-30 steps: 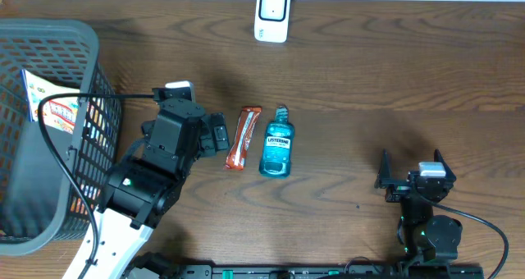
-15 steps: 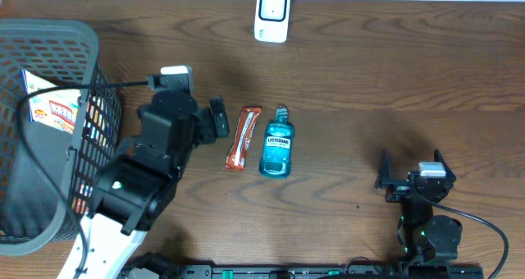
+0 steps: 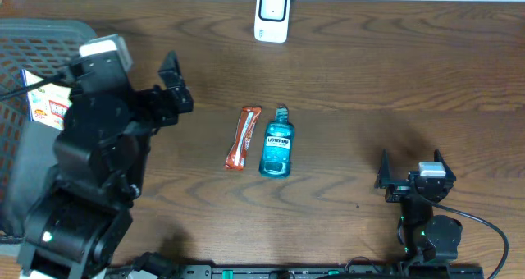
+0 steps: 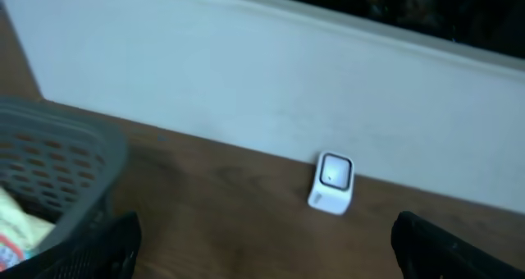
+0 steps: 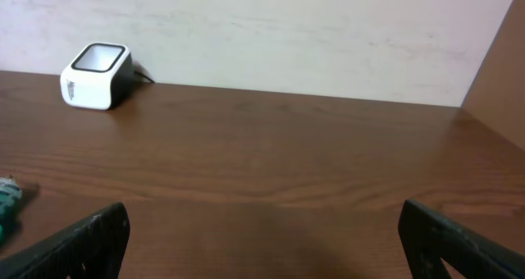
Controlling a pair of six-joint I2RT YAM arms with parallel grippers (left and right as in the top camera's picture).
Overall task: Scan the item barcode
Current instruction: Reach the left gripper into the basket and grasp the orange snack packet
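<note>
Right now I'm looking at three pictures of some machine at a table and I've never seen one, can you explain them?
These are two robot arms at a wooden table. One picture looks down from above; the other two come from cameras on the wrists, so the dark shapes in their bottom corners are the left fingers and right fingers. Both are open, holding nothing. On the table lie a snack bar, a mouthwash bottle beside it, a white scanner by the wall and a grey basket holding a packet.

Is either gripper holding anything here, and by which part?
Nothing is held. The left gripper and right gripper are both open and empty; the snack bar and mouthwash bottle lie on the table.
</note>
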